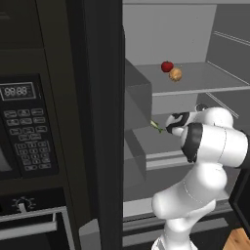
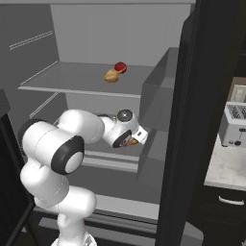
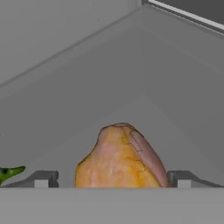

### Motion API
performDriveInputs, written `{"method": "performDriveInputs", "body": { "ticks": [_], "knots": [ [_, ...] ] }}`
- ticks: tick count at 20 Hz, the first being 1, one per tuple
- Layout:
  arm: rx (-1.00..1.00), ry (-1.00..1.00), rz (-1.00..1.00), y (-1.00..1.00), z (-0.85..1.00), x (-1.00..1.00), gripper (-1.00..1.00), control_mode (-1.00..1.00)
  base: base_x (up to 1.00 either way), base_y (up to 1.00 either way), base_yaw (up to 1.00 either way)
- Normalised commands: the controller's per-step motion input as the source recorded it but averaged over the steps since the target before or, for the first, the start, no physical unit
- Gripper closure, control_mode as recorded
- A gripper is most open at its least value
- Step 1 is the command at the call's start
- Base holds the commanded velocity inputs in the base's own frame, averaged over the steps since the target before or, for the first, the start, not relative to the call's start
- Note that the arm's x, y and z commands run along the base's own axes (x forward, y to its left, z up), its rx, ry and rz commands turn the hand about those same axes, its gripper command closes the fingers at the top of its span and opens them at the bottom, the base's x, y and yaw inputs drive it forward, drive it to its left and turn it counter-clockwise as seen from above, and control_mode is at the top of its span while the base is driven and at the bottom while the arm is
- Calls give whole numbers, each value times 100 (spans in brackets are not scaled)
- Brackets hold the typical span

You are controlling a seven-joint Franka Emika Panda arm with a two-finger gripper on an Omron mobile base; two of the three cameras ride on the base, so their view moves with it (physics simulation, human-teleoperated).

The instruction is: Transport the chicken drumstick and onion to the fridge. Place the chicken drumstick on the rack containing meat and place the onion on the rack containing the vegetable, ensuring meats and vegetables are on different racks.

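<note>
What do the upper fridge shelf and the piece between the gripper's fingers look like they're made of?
Upper shelf: smooth, matte grey, probably plastic or painted metal, with a flat, even tone. Chicken drumstick: roasted meat with a golden-orange, slightly glossy, mottled skin.

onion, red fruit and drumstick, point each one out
onion (image 1: 176,74), left base view, middle of the bulb
red fruit (image 2: 120,67), right base view, its round body
chicken drumstick (image 3: 120,159), hand view, golden front face between the fingertips
</note>
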Motion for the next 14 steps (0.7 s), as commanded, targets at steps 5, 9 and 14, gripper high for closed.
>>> {"method": "performDriveInputs", "body": {
  "ticks": [5,9,14],
  "knots": [
    [0,0,0,5,1,-23,-100,-100,0,0,0],
    [0,0,0,3,0,-39,-100,-100,0,0,0],
    [0,0,0,22,15,-61,-100,-100,0,0,0]
  ]
}}
